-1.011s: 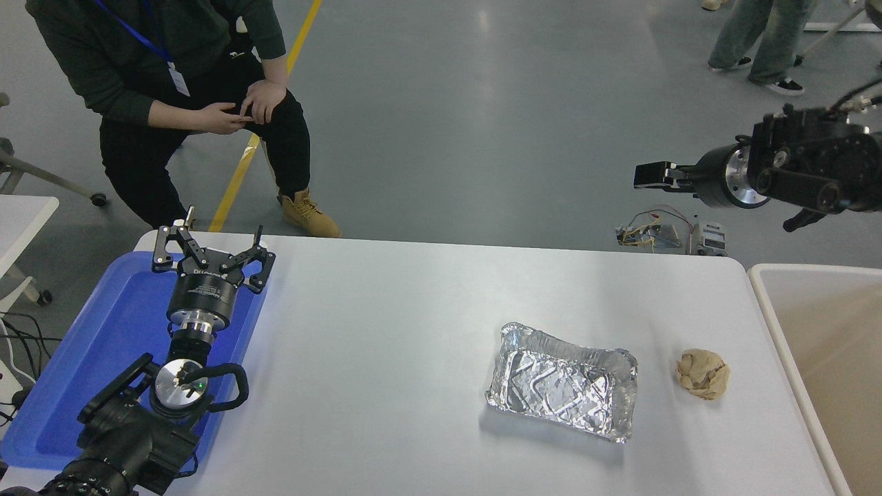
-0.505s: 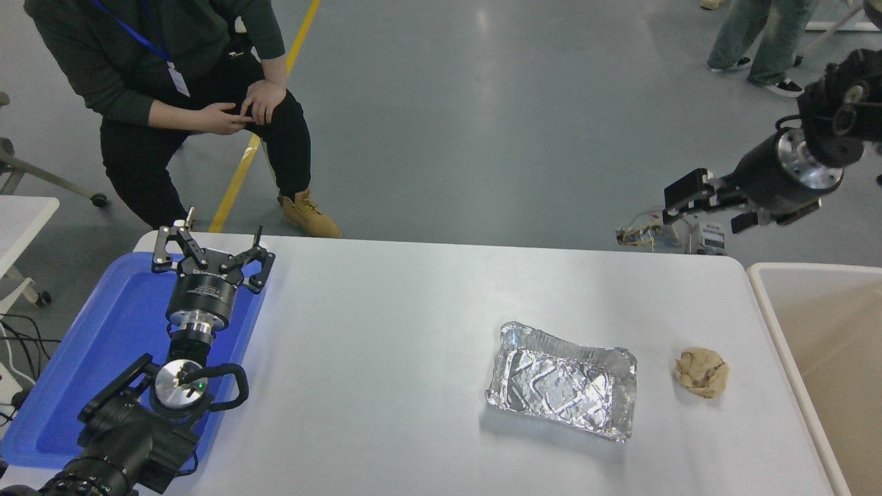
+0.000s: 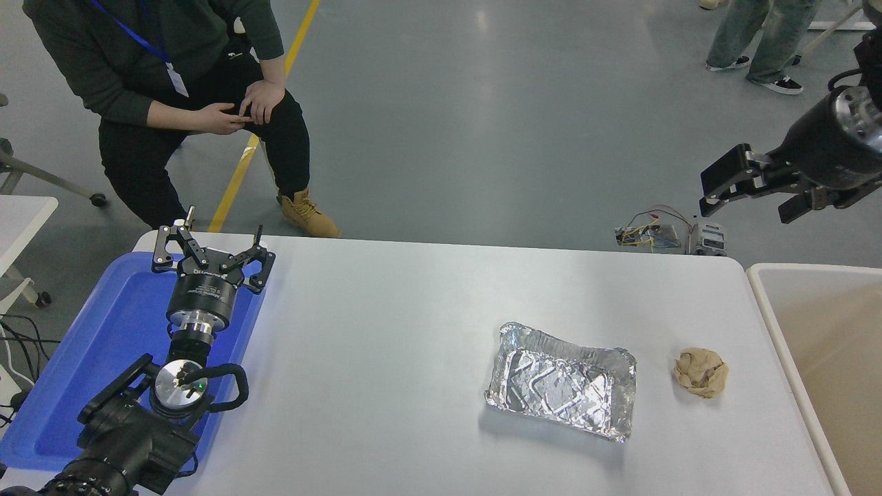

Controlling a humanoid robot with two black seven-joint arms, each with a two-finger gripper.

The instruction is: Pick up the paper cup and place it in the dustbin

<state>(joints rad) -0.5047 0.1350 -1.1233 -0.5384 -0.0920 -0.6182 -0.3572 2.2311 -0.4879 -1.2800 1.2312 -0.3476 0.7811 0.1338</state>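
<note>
Head view: no cup visible on the tabletop.
Right pincer: upper right, beyond the dustbin, empty; opening unclear.
Left pincer: open, empty.
Progress: apparently not finished.

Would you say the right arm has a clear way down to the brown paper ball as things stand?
Probably yes. The right tool hangs high beyond the table's far right corner, holding nothing. The paper ball lies in the open, apart from the foil tray and the dustbin, with nothing above it.
</note>
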